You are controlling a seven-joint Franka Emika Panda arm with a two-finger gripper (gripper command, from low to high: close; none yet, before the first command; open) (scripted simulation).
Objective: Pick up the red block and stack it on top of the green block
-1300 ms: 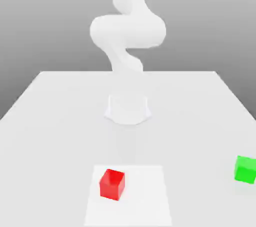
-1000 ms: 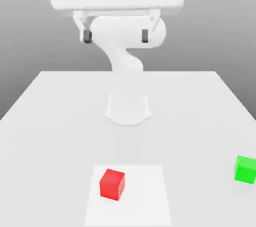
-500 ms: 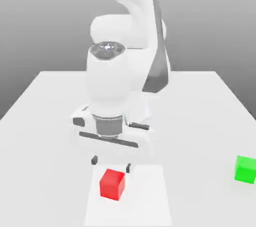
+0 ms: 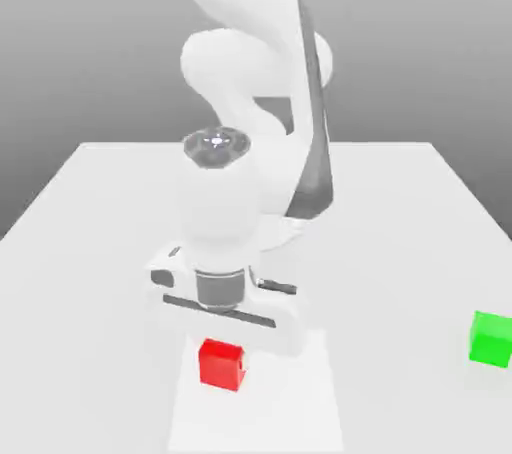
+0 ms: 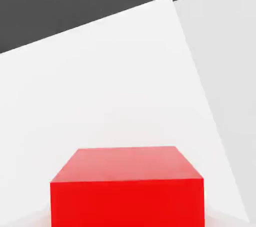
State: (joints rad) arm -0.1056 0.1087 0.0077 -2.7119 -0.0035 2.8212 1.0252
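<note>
Now, gripper: low over the red block, fingers clenched on it.
Red block: just above the pale square patch.
Exterior view: green block well apart, toward its right.
Hand view: red block close up, just above the white patch.

Bright, even, diffuse light — faint soft shadows, no glare, sharp.
</note>
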